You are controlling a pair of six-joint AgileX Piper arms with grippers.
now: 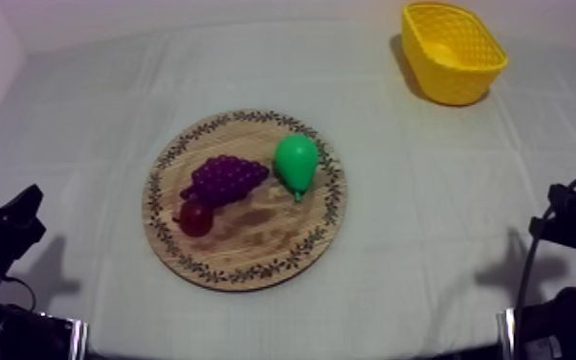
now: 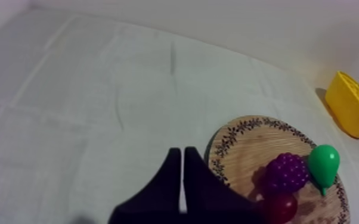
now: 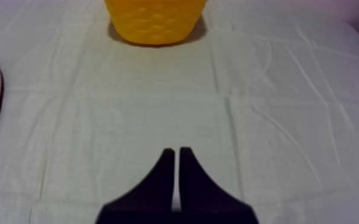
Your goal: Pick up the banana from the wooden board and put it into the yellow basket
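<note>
Purple grapes (image 1: 225, 177), a green pear (image 1: 296, 161) and a small red fruit (image 1: 195, 217) are seen on the round wooden board (image 1: 244, 273); the banana is judged to lie inside the yellow woven basket (image 1: 464, 81), hence left gripper (image 2: 180, 154) and right gripper (image 3: 176, 152) are parked, fingers pressed together

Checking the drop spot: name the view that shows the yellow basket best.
Top view: it takes in the whole yellow basket, rim and open inside. The right wrist view catches its lower wall, with the rim cut off. The left wrist view gets one end of it, past the wooden board.
</note>
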